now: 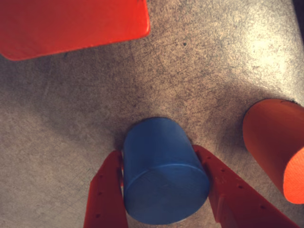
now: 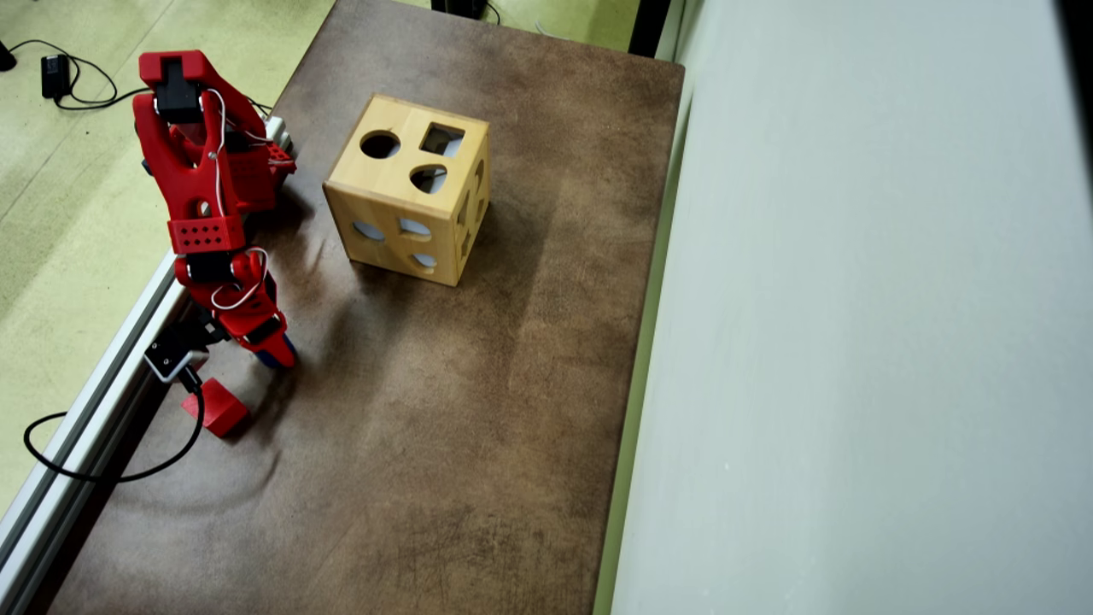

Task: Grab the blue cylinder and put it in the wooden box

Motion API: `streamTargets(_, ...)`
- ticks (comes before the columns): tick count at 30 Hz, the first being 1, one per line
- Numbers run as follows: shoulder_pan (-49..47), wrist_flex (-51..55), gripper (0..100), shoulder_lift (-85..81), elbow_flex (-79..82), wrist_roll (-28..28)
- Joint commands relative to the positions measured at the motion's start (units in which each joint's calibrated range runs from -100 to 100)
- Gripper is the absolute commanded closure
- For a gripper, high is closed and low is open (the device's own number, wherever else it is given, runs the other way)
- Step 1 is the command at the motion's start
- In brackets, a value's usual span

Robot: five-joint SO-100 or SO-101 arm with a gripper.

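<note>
matte dark-blue wood or plastic forms the blue cylinder, a short solid block with a flat round end turned toward the wrist camera. it is clasped between the two red, hole-dotted fingers of the gripper, which press against its curved sides just above the worn, scratched brown tabletop. a flat-faced red cube is seen at the top left of the wrist view, and an orange-red rounded block stands upright at the right. in the overhead view the cylinder is nearly hidden, only a blue sliver showing beside the gripper near the table's left edge. the wooden box, pale and smooth with round, square and other cut-outs, is shown only there, well apart from the cylinder. the red cube sits near the gripper.
</note>
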Motion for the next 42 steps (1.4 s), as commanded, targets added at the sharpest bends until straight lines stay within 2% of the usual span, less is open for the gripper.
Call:
streamTargets(1, -0.16, -0.21, 78, -1.11, -1.22, 0.15)
streamTargets(42, -0.16, 0.92, 78, -4.16, -0.78, -0.24)
